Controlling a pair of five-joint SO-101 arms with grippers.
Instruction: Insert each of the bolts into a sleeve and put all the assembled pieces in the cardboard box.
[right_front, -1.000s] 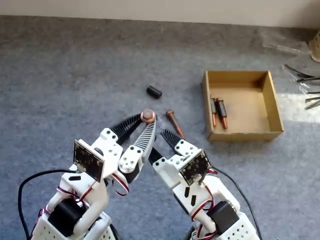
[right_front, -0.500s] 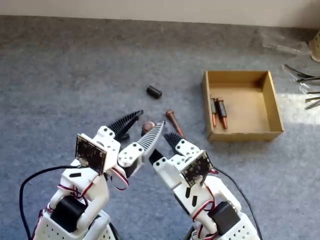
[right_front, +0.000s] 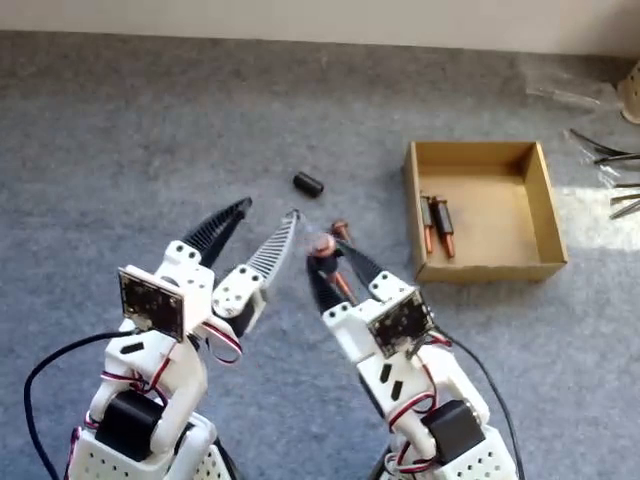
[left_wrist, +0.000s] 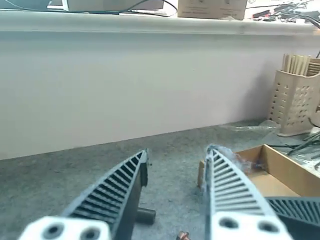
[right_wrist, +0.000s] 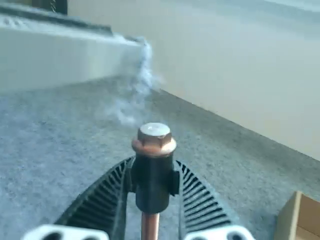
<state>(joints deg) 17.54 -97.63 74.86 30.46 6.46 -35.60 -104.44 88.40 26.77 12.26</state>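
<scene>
Right wrist view shows hand (right_wrist: 153, 168) gripping sleeved bolt (right_wrist: 152, 189).

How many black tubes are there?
4 tubes: one loose on the carpet, one on the bolt in the right gripper, two in the box. Others may be hidden.

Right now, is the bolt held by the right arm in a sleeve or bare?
In a sleeve: the black sleeve wraps the bolt below its head.

Soft daylight; bright sun patch (right_front: 598, 205) beside cardboard box (right_front: 500, 215).
</scene>
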